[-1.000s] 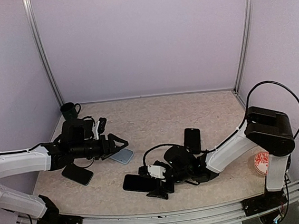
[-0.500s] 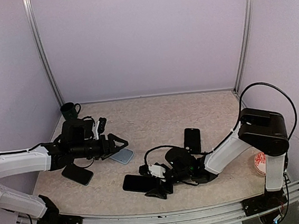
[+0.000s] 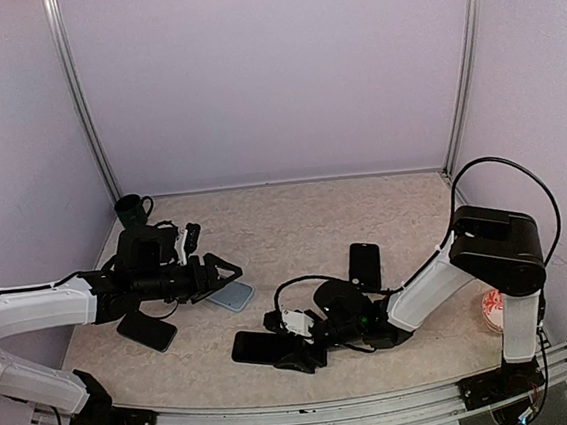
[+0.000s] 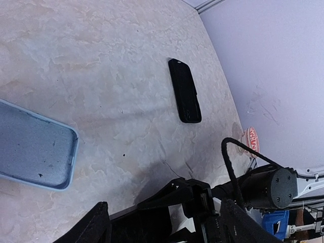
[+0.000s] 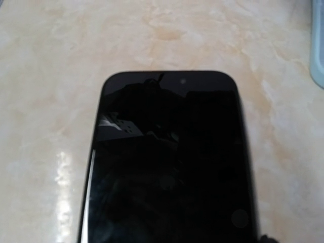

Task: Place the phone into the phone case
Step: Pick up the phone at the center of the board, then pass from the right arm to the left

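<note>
From above, the left gripper (image 3: 229, 277) hovers with its jaws apart just over the light-blue phone case (image 3: 233, 298). The right gripper (image 3: 299, 350) sits low at the right end of the black phone (image 3: 260, 346), which lies flat on the table (image 3: 295, 231) near the front edge, apart from the case. Whether its jaws pinch the phone cannot be told.

The left wrist view shows the fingers (image 4: 98, 225) spread with nothing between them, and the case lying hollow side up.

In the right wrist view the phone fills the frame, screen up.
</note>
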Controlling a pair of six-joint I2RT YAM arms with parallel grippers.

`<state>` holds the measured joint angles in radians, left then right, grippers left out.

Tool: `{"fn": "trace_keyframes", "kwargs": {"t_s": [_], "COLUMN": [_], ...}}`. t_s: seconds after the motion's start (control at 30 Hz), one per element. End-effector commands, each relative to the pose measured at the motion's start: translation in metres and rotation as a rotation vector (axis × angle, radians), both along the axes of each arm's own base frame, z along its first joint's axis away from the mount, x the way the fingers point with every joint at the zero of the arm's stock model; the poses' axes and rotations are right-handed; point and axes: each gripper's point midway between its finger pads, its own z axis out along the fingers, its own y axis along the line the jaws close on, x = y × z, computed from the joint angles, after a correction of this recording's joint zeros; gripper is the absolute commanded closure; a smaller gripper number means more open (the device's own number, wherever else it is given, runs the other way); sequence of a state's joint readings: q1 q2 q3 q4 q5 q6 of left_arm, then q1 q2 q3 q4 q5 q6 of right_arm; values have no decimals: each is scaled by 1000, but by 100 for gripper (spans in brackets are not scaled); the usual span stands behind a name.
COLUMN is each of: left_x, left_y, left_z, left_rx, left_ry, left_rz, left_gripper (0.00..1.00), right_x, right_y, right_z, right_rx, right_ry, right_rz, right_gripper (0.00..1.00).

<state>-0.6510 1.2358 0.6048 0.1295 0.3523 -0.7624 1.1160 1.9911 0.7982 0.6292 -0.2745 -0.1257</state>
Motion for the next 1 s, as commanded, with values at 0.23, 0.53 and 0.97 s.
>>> {"fn": "trace_keyframes", "kwargs": {"t_s": [0.23, 0.53, 0.97], "left_x": [-5, -7, -19], "left_y": [14, 8, -13], "left_z": [-30, -46, -57], "left_rx": [64, 31, -68], "left_ry": [38, 70, 103], "left_rz": [29, -24, -121], "left_gripper": [23, 22, 25], "right_x": [22, 24, 29], "right_y": [-20, -27, -37], "right_z": [4, 38, 71], "right_rx": [-4, 102, 196], "right_ry": [-101, -148, -184], "right_rz": [-120, -142, -182], "right_gripper": [44, 46, 46]}}
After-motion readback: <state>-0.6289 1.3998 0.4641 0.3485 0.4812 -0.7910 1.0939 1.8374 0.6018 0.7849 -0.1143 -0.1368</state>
